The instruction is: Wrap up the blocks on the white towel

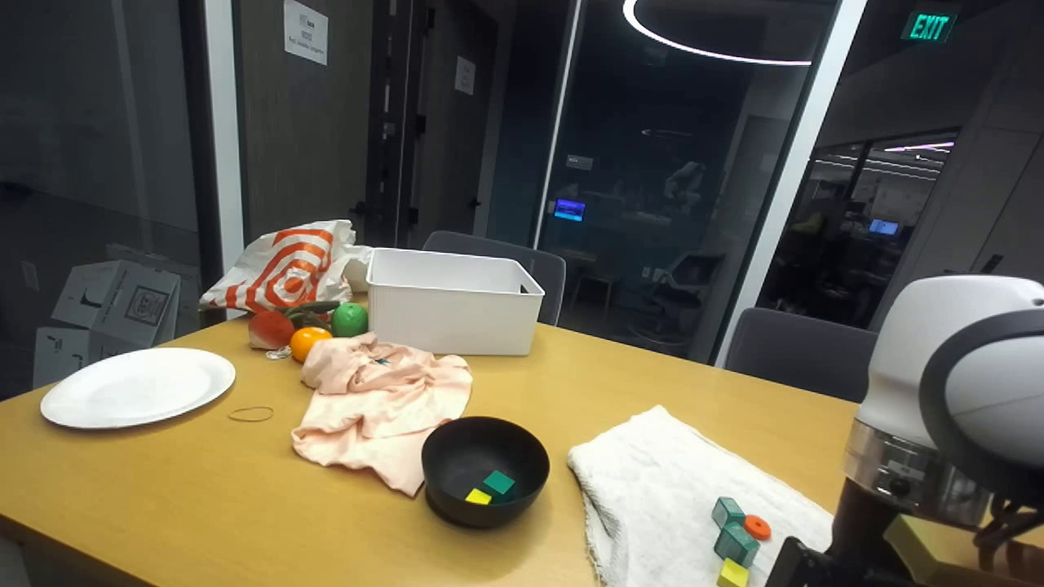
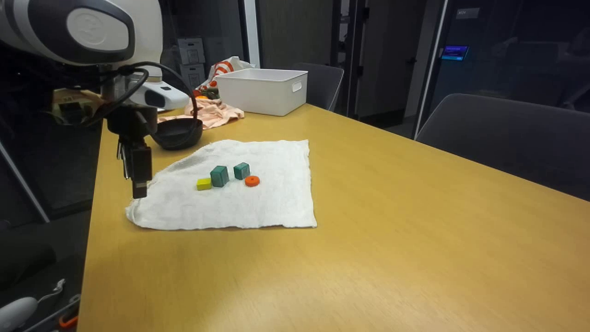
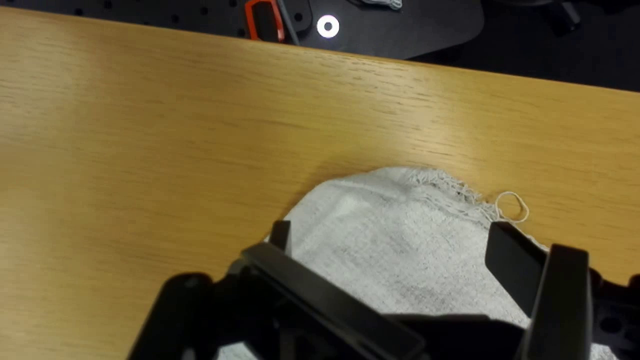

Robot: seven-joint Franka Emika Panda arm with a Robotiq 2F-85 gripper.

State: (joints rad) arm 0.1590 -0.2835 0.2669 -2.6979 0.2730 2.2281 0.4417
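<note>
Three blocks (image 2: 220,177) and an orange disc (image 2: 252,181) are set on a white towel (image 2: 276,207). Jaws are parted over its edge.

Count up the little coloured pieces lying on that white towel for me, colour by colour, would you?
Green blocks: 2
Yellow block: 1
Orange disc: 1
Total on the white towel: 4
</note>
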